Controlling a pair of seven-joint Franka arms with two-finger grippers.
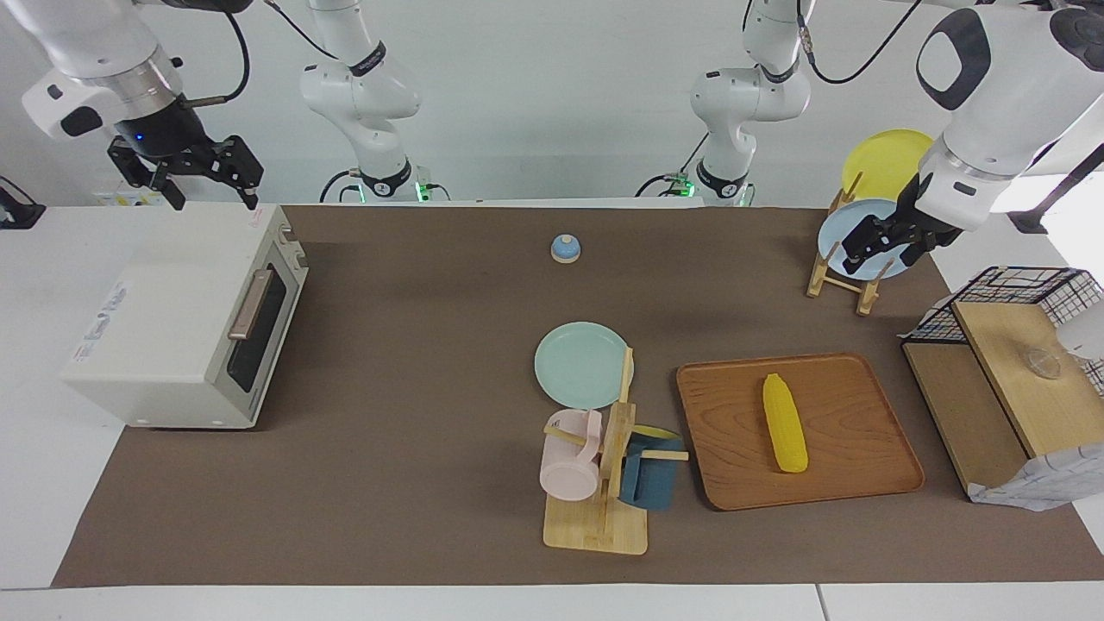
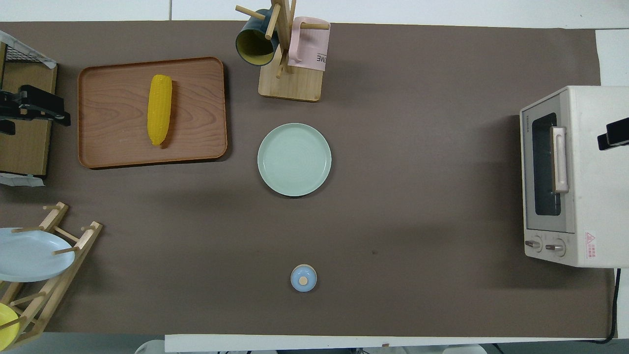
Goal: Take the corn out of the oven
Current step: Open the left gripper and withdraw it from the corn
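Item one: the corn, which we find lying flat on the wooden tray toward the left arm's end of the table, nothing gripping it. The oven sits at the right arm's end, door closed. We note the right gripper raised over the oven, fingers spread. The left gripper hangs high over the wooden box; its fingers we cannot tell.

Facing view: high, across table, looking toward both robot bases. Overhead view: steeply down from the robots' end (half a turn round). Both take in the whole brown mat, including oven and tray.
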